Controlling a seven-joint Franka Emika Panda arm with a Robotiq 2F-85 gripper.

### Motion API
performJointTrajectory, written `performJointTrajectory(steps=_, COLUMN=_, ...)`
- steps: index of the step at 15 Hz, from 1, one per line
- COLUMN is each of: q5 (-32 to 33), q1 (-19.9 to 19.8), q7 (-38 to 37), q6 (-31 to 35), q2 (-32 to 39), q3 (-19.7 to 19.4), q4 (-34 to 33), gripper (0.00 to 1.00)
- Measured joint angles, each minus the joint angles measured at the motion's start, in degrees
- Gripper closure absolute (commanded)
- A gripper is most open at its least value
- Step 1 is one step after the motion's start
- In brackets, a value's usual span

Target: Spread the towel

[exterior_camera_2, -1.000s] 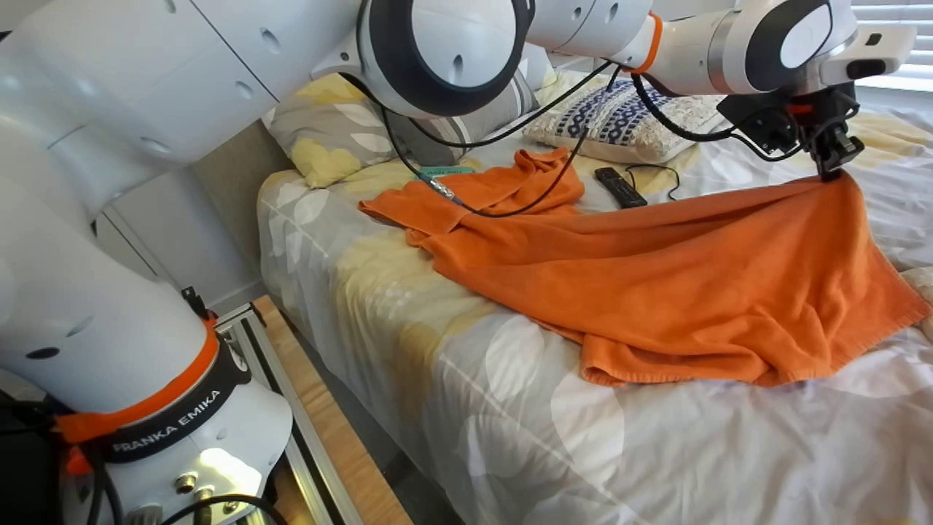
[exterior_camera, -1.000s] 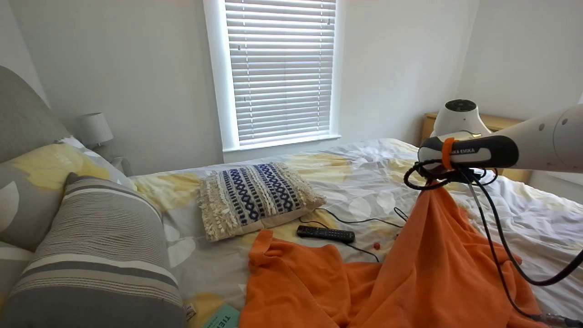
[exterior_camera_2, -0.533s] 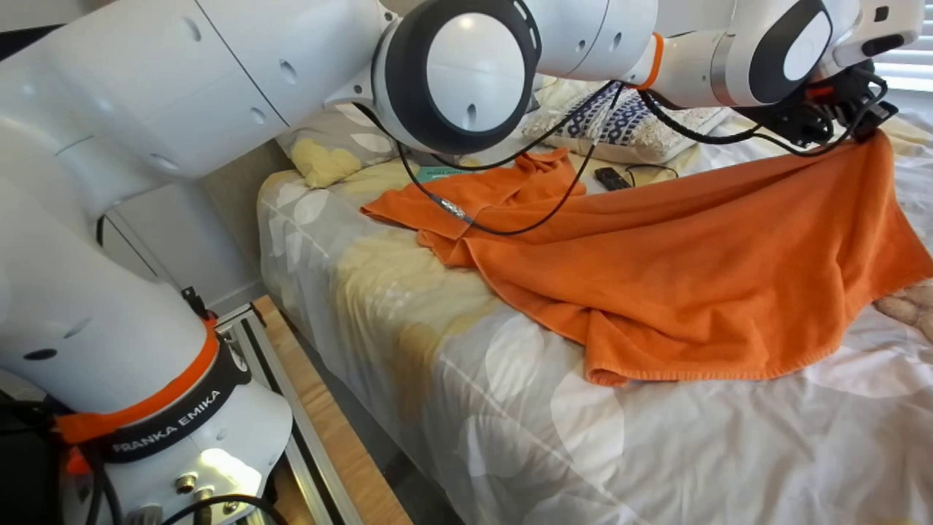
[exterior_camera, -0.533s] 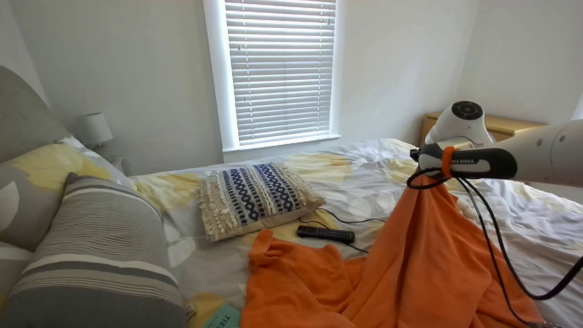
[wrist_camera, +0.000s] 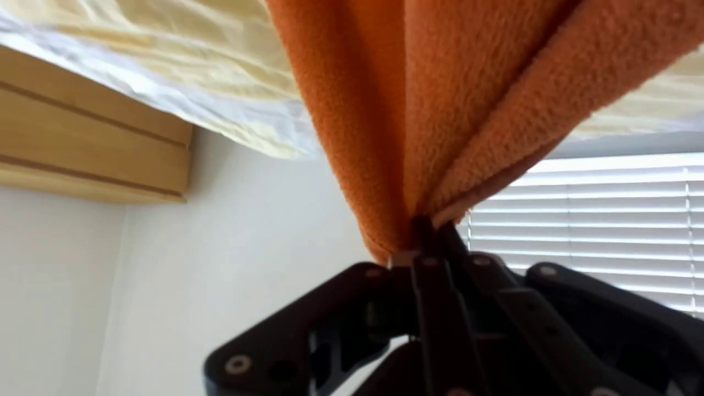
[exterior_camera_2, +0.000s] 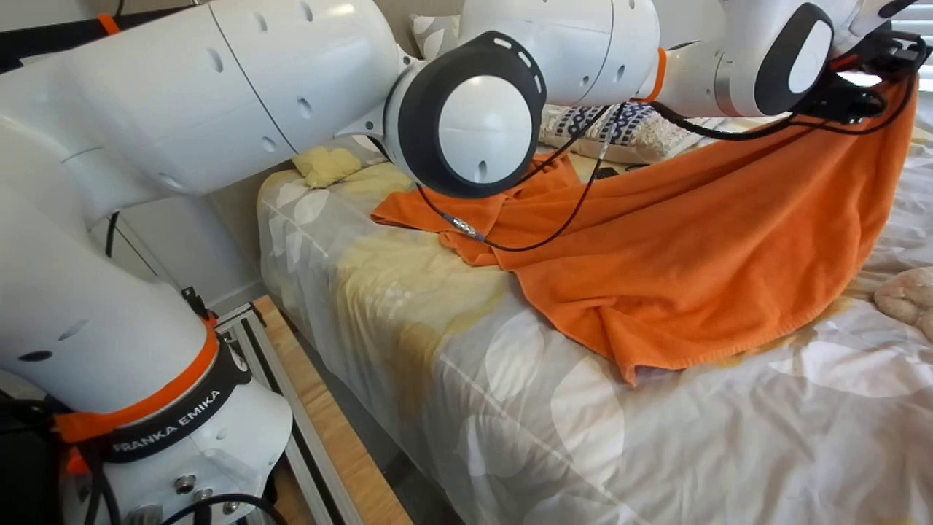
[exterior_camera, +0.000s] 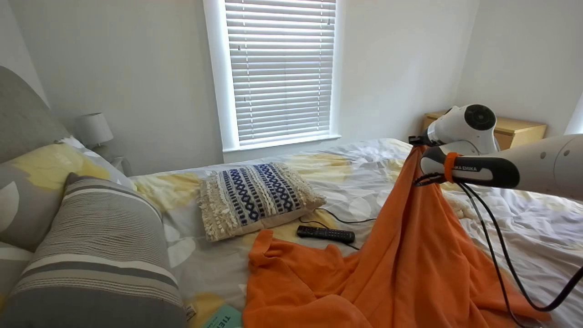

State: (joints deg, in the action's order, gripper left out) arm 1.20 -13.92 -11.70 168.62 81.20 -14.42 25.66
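Observation:
The orange towel lies wrinkled and bunched on the bed, with one end lifted into a tall peak. It also shows in an exterior view, stretched from the bed up to the gripper at the right edge. My gripper is shut on the towel in the wrist view, with folds of towel spreading from the fingertips. In both exterior views the gripper is raised well above the bed and tilted outward. The towel's other end stays on the bed, folded over itself.
A blue-patterned pillow and a black remote with a thin cable lie beside the towel. A striped grey pillow and a green booklet are near the headboard. A beige fluffy thing lies by the towel's raised end.
My gripper has risen, tilted outward and moved toward the window, still holding the towel. The towel is pulled higher and tauter, and its lower edge has drawn up off part of the bed.

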Motion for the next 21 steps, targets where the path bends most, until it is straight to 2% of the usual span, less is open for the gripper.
performJointTrajectory(steps=3, q5=0.0, q1=-0.6, q7=4.8, q6=10.2, q2=0.3, q3=2.1, q4=0.3, gripper=0.99)
performJointTrajectory(steps=4, q5=0.0, q1=-0.8, q7=6.3, q6=13.7, q2=0.6, q3=3.1, q4=0.3, gripper=0.72)
performJointTrajectory(steps=5, q5=0.0, q1=-1.0, q7=7.5, q6=17.2, q2=0.9, q3=4.1, q4=0.3, gripper=0.71)
performJointTrajectory(steps=10, q5=-0.9, q1=-1.9, q7=8.6, q6=34.9, q2=2.7, q3=7.4, q4=0.3, gripper=0.36)
performJointTrajectory(steps=12, q5=-5.4, q1=-2.0, q7=9.7, q6=38.6, q2=3.3, q3=7.3, q4=0.4, gripper=0.21)
performJointTrajectory(steps=15, q5=-12.9, q1=-1.8, q7=13.5, q6=39.8, q2=3.5, q3=7.3, q4=0.9, gripper=0.0)
performJointTrajectory(steps=21, q5=-37.0, q1=-0.4, q7=28.3, q6=37.5, q2=1.8, q3=6.6, q4=6.7, gripper=0.0)
